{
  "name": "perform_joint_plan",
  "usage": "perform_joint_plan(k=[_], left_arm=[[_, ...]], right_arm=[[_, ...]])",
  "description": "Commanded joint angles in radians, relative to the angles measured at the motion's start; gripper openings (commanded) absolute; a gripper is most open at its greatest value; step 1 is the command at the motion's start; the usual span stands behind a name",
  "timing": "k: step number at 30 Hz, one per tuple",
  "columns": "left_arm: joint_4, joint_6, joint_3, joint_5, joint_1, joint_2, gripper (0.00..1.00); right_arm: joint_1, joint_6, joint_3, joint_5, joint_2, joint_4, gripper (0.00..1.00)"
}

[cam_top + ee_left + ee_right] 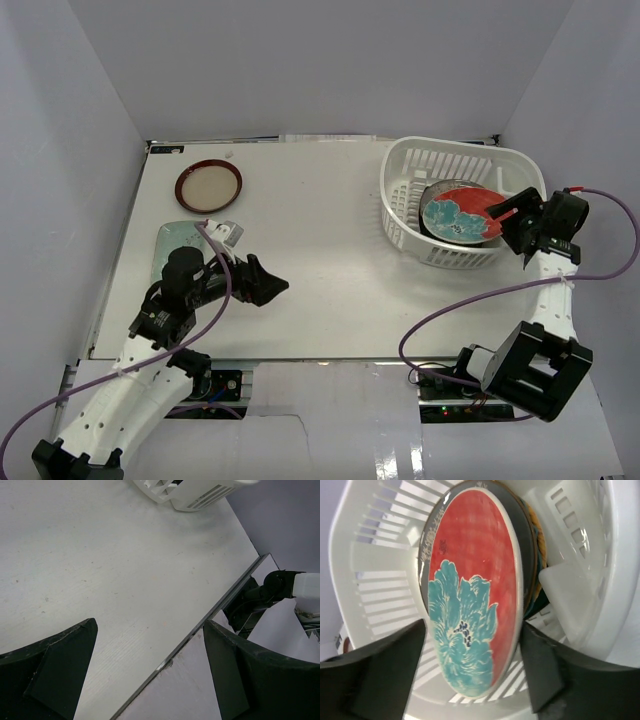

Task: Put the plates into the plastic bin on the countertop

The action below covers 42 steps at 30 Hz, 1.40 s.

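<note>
The right gripper hangs spread, apparently clear of the floral plate in the plastic bin; lifting askew could snag its rim; the left gripper is spread too.

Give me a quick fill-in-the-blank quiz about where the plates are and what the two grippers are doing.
1. The red-teal floral plate lies inside the ____.
2. The dark-rimmed cream plate rests on the ____, far from the plastic bin.
3. The left gripper is open and holds ____.
4. The right gripper hangs over the floral plate with its jaws ____.
Missing words: plastic bin; countertop; nothing; open.
</note>
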Motion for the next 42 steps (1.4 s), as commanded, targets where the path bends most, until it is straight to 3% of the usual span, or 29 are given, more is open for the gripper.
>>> perform_joint_plan(k=[1, 4, 7, 16, 18, 19, 22, 23, 25, 26, 29, 36, 37, 40, 42], left_arm=[[0.005, 0.004, 0.001, -0.017, -0.002, -0.012, 0.98], [0.005, 0.003, 0.004, -0.027, -0.002, -0.015, 0.98], [-0.003, 0.006, 0.008, -0.066, -0.002, -0.018, 0.98], [0.046, -0.084, 0.067, -0.193, -0.002, 0.050, 0.98], [0.069, -0.117, 0.083, -0.221, -0.002, 0.073, 0.98], [0.091, -0.124, 0.093, -0.230, -0.002, 0.086, 0.98], [0.132, -0.149, 0.126, -0.268, -0.002, 0.168, 0.98], [0.145, -0.153, 0.136, -0.284, -0.002, 0.191, 0.98], [0.172, -0.160, 0.177, -0.328, 0.000, 0.276, 0.97], [0.168, -0.151, 0.200, -0.349, 0.006, 0.307, 0.97], [0.157, -0.144, 0.307, -0.439, 0.059, 0.422, 0.96], [0.275, -0.244, 0.447, -0.279, 0.388, 0.721, 0.94], [0.299, -0.258, 0.464, -0.244, 0.471, 0.793, 0.93], [0.426, -0.322, 0.455, -0.193, 0.590, 0.866, 0.90], [0.482, -0.347, 0.438, -0.173, 0.651, 0.925, 0.88]], right_arm=[[-0.005, -0.056, 0.023, 0.041, -0.032, -0.002, 0.87], [-0.004, -0.068, 0.036, 0.058, -0.055, -0.033, 0.98], [-0.004, -0.091, 0.062, 0.103, -0.091, -0.079, 0.91], [0.039, -0.174, 0.127, 0.226, -0.084, -0.175, 0.90], [0.041, -0.162, 0.101, 0.201, -0.115, -0.136, 1.00], [0.042, -0.155, 0.084, 0.166, -0.130, -0.120, 0.93], [0.088, -0.109, 0.069, 0.044, -0.202, -0.047, 0.44], [0.172, -0.086, 0.066, 0.025, -0.242, -0.022, 0.22], [0.312, -0.082, 0.067, 0.055, -0.270, 0.022, 0.14], [0.476, -0.088, 0.062, 0.077, -0.287, 0.033, 0.13], [0.746, -0.105, 0.021, 0.138, -0.290, 0.062, 0.15], [1.160, -0.151, -0.104, 0.280, -0.273, 0.174, 0.28], [1.220, -0.154, -0.123, 0.282, -0.270, 0.212, 0.35], [1.283, -0.153, -0.204, 0.282, -0.261, 0.274, 0.55], [1.332, -0.154, -0.247, 0.267, -0.247, 0.331, 0.59]])
